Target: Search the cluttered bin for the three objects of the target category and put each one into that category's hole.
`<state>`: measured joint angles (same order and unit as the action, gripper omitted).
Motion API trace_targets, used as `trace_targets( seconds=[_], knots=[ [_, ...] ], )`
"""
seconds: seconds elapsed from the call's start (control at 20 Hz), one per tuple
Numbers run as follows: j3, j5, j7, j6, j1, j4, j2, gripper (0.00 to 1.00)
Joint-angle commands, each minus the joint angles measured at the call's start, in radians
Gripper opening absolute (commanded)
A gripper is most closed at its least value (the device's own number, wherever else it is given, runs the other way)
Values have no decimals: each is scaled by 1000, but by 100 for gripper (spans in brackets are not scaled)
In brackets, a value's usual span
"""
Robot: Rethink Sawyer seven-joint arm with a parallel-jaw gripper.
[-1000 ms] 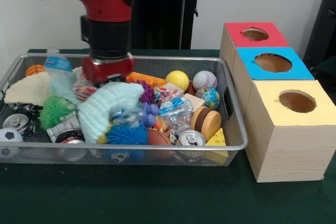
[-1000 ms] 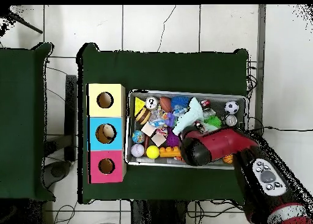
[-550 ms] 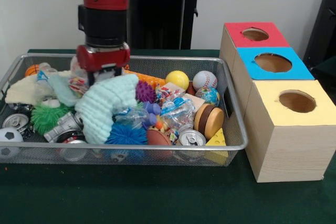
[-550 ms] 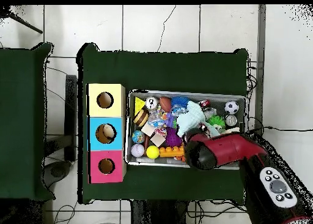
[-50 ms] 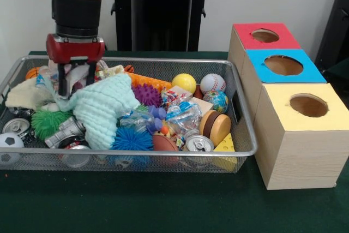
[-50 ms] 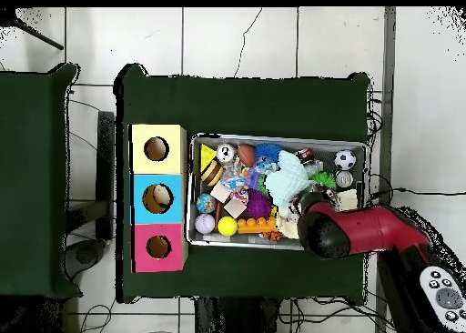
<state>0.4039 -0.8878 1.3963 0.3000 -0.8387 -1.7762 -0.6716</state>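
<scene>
The wire bin (image 5: 136, 151) is packed with toys. Among them are a yellow ball (image 5: 184, 83), a baseball (image 5: 212, 84), a globe ball (image 5: 219, 101), a soccer ball (image 5: 8, 145) and drink cans (image 5: 199, 144). A pale teal cloth (image 5: 103, 107) lies over the middle of the pile. My gripper (image 5: 76, 83) hangs over the bin's far left part, at the cloth's edge and pale clutter. In the overhead view the red arm (image 6: 350, 234) covers the gripper and that corner of the bin (image 6: 273, 136). Beside the bin stand the yellow box (image 5: 332, 113), the blue box (image 5: 313, 72) and the red box (image 5: 245, 34), each with a round hole.
Also in the bin are a green spiky ball (image 5: 46, 121), a blue spiky ball (image 5: 131, 139), a purple spiky ball (image 5: 146, 94), an orange brick (image 5: 147, 82), wooden discs (image 5: 215, 126) and a cheese wedge (image 5: 226, 145). Green cloth covers the table (image 5: 163, 205).
My gripper has risen a little and moved left in the front view. The teal cloth has shifted left with it, uncovering the purple spiky ball.
</scene>
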Motion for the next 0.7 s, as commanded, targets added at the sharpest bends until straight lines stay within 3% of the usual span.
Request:
trace_targets(
  seconds=[0.05,0.15,0.5,0.7],
  knots=[
    [117,67,-172,152,-92,-53,-75,100],
    [136,86,-183,170,-108,-66,-89,100],
    [272,280,-242,319,-216,-183,-257,100],
    [309,318,-221,350,-228,-192,-291,100]
  ],
)
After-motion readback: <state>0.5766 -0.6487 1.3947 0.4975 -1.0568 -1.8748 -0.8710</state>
